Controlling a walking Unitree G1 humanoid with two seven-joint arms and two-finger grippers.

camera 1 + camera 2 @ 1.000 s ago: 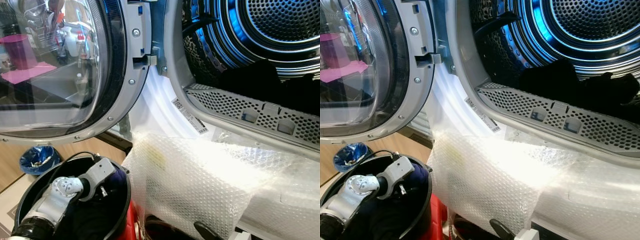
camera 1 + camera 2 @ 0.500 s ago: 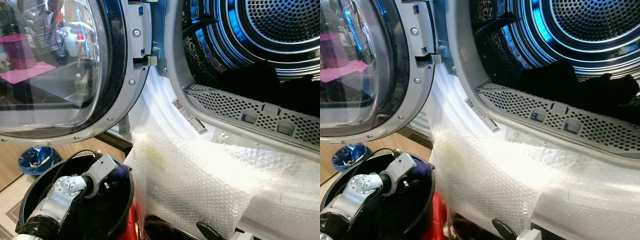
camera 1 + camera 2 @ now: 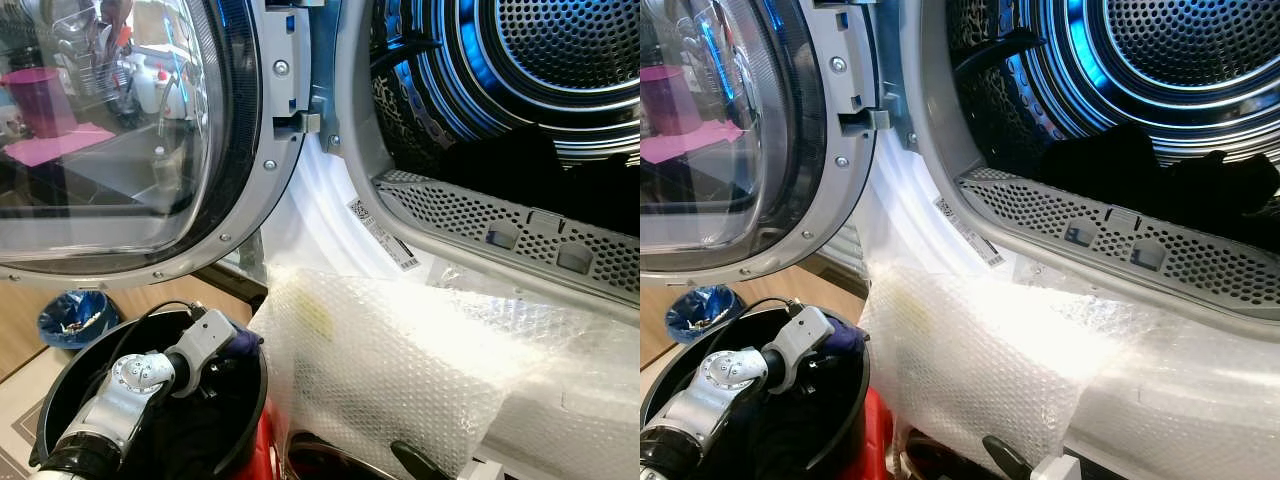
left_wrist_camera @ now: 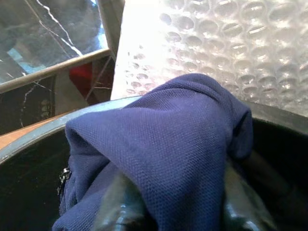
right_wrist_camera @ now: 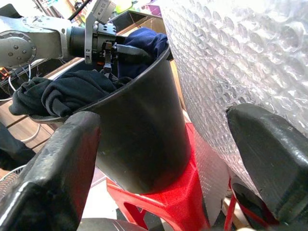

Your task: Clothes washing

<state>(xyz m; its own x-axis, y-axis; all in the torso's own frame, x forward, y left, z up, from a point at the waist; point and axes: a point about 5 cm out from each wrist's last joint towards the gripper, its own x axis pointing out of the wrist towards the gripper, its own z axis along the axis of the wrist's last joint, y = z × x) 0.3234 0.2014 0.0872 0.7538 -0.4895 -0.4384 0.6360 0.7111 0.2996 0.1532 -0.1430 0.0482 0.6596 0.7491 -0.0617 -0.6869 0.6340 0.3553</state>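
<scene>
At bucket (image 3: 250, 400) rim, left claw (image 5: 126, 50) on navy garment (image 4: 163, 139).

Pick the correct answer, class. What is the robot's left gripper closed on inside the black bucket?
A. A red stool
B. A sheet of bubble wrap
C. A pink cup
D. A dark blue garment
D: the left gripper is shut on the dark blue garment at the black bucket's rim, beside the bubble wrap.

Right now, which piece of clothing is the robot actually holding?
The navy blue garment at the black bucket's rim, pinched by the left gripper; the other dark clothes lie loose in the bucket.
</scene>
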